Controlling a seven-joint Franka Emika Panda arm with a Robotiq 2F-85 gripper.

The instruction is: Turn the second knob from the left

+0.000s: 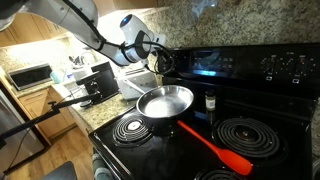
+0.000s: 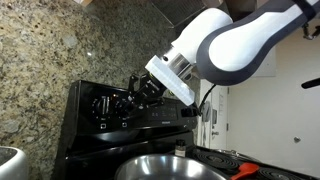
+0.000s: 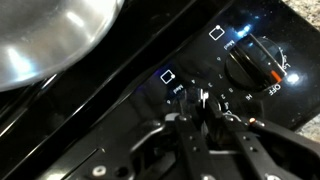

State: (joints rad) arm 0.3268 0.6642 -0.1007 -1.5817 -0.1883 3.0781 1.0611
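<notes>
We note stove [image 1: 292, 104] glossy black, display [image 1: 210, 62] glowing blue. Knob [image 3: 250, 65] black, red-orange mark, white lettering. Pan [image 1: 165, 100] shiny silver. Spatula [image 1: 215, 148] red-orange, near right. Coils [image 1: 130, 128] black. Backsplash [image 2: 40, 50] speckled tan-brown granite. Arm [image 2: 240, 45] white, grey joints; gripper [image 2: 127, 101] black. Cabinets [image 1: 45, 118] honey wood, left.

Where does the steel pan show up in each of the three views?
In an exterior view: steel pan at the centre, on the stovetop.
In an exterior view: along the bottom edge, cropped.
Wrist view: top left corner, partly cut off.
Shared landmark: the black control panel next to the pan.
</notes>
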